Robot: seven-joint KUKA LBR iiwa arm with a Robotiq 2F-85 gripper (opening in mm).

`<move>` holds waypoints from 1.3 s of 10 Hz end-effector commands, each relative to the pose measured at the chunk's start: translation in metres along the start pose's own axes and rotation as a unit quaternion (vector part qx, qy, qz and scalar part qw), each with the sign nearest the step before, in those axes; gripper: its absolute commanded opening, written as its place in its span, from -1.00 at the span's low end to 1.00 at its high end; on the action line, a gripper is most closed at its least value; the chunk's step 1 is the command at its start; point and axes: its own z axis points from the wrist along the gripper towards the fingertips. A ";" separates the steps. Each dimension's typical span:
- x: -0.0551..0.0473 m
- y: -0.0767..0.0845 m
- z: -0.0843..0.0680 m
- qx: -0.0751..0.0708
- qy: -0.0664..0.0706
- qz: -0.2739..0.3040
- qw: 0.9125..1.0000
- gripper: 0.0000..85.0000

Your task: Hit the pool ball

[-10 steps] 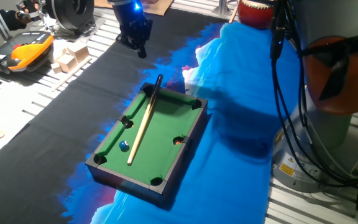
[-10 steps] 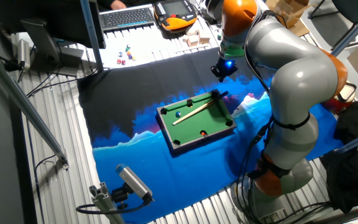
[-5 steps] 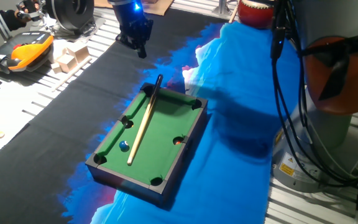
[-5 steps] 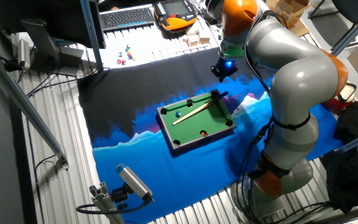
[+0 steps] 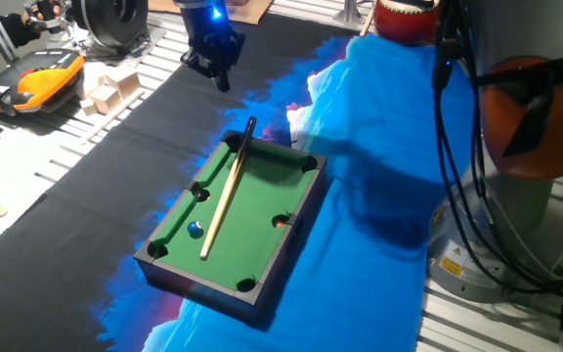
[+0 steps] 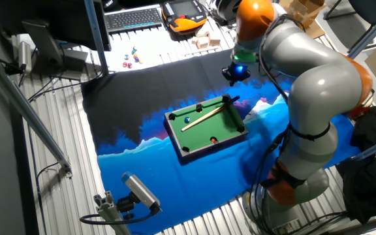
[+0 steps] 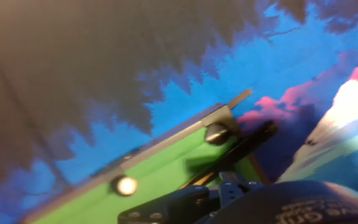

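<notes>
Pool ball [image 5: 194, 229], tiny and glossy blue, lies on the green felt of the miniature pool table [image 5: 262, 293] toward its left long side, just beside the lower end of the cue stick [image 5: 225, 193] and apart from it by a sliver; in the other fixed view it shows near the table's far left pocket [image 6: 187, 119]. Moving right along the felt, the cue runs diagonally up the table with its dark butt end overhanging the far rail, and a small reddish-orange ball [image 5: 281, 221] sits at the side pocket on the right. Beyond the far rail the gripper [image 5: 215, 73] hangs above the black part of the cloth [image 5: 115, 166], well apart from cue and ball. Its jaws are together. Since half a second ago ball, cue and table have not shifted; only the arm [image 6: 305, 78] has swung a little, and the blur in the hand view suggests the wrist is moving. My reading is that the approach to the cue's butt end is barely begun and the strike is still entirely ahead.
</notes>
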 end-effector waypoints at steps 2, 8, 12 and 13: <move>0.000 0.000 0.000 -0.051 0.017 0.064 0.996 -1.00; 0.000 0.000 0.000 -0.095 0.031 0.158 0.982 -1.00; 0.000 0.000 0.000 -0.066 0.019 0.178 0.982 -1.00; 0.000 0.000 0.000 -0.060 0.013 0.190 0.980 -1.00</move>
